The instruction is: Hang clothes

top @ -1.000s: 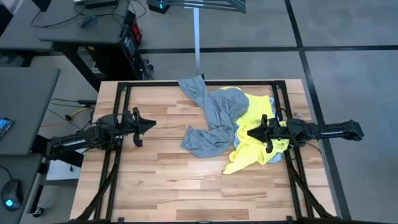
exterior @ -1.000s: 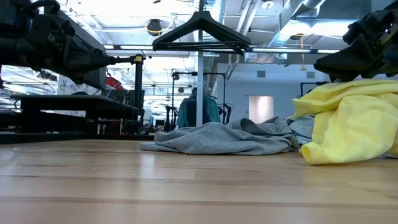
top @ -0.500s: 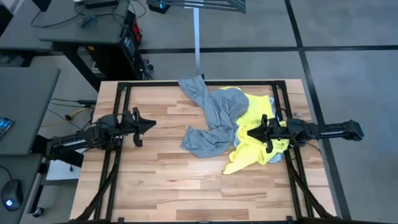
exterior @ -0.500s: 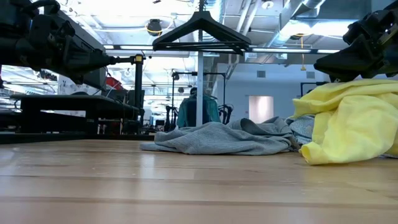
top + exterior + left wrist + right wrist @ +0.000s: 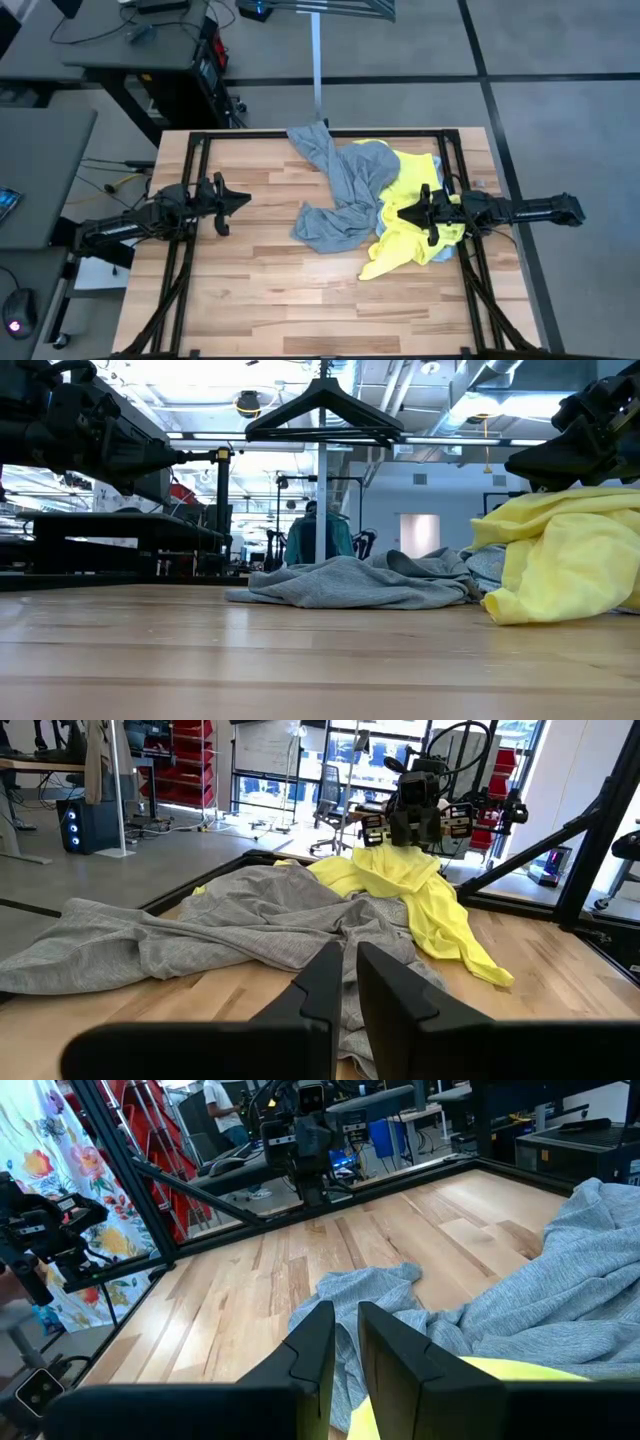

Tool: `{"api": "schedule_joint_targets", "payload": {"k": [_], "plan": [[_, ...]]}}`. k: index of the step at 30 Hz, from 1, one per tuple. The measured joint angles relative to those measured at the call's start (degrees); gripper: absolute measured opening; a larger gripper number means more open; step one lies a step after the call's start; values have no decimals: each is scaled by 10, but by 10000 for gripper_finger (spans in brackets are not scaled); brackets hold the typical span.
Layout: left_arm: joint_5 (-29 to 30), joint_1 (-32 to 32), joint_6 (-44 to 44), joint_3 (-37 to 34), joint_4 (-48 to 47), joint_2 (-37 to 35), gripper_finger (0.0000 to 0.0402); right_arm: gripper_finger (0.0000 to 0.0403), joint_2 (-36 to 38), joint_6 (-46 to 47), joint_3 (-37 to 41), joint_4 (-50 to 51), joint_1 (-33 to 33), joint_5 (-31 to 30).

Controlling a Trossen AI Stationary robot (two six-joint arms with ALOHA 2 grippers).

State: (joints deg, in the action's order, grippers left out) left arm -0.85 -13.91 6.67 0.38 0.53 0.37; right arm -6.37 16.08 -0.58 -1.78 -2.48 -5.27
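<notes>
Nothing has moved since the earlier frames. Both grippers hover with fingers nearly closed, empty: left gripper (image 5: 240, 203) near the worktop's (image 5: 260, 290) left edge, right gripper (image 5: 402, 212) over the yellow T-shirt (image 5: 410, 200). Grey T-shirt (image 5: 340, 195) sprawls from the far edge toward centre; the light-blue shirt (image 5: 445, 250) peeks out near the right edge.

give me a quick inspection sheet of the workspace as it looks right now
surface: wooden table, bare on its left half and near edge
job's things: grey T-shirt sprawled mid-table, one end draped over the far edge; yellow T-shirt heaped beside it on the right; light-blue shirt mostly buried under the yellow one; none hung
clutter: nothing seen on the table besides clothes
grippers: left gripper shut, empty, above bare wood on the left; right gripper shut, empty, over the yellow T-shirt
cables: loose cables on the floor left of the table
surroundings: black hangers on a stand behind the table; desks at left
</notes>
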Motion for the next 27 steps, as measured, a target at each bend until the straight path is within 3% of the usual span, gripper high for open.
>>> {"api": "schedule_joint_targets", "payload": {"k": [22,27], "plan": [[0,0,0,0,2,0,20,40,0,-29,0,-8,0,0],[-2,0,1,0,56,0,20,40,0,-1,0,-11,0,0]]}}
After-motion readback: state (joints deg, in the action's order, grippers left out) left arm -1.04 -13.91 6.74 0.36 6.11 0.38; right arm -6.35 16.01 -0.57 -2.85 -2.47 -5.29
